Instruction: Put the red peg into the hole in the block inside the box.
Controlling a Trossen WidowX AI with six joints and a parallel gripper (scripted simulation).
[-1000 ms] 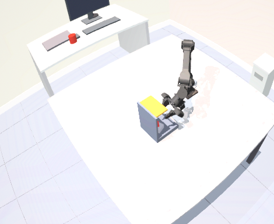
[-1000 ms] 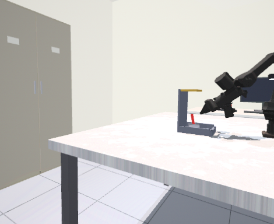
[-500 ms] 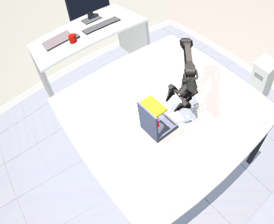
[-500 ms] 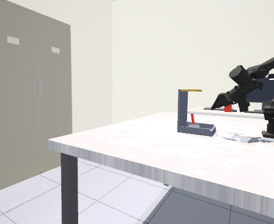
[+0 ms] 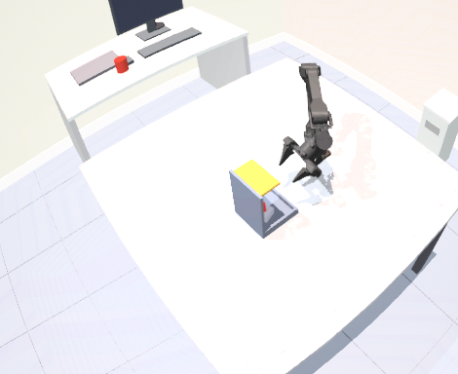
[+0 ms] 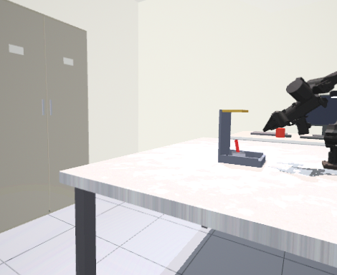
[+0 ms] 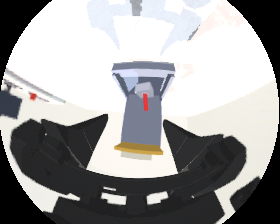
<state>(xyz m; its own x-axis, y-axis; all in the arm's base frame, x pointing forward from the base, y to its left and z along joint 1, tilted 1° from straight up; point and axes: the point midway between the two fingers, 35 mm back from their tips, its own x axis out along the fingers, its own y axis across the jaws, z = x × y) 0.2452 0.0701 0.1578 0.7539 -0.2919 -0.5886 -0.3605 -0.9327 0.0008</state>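
The red peg [image 5: 264,207] [image 6: 236,145] [image 7: 145,102] stands in the top of the grey block [image 6: 239,153] [image 7: 143,90] inside the box [image 5: 246,204] [image 6: 224,135] [image 7: 142,125]. It leans a little toward the back wall, and a long part of it sticks out above the block. The yellow roof [image 5: 256,176] [image 6: 234,111] [image 7: 139,149] is above it, with a gap between. My gripper [image 5: 287,171] [image 6: 266,129] [image 7: 135,119] is wide open and empty. It is in the air outside the box's open front, clear of peg and roof. The peg's lower end is hidden in the block.
The box has low side walls and a low front lip [image 6: 262,159] [image 7: 143,66]. The arm's base stands on the table [image 5: 189,247] [image 6: 186,175], on the box's open side. A separate desk [image 5: 96,92] with a monitor, a keyboard and a red cup [image 5: 121,64] [image 6: 280,132] stands beyond.
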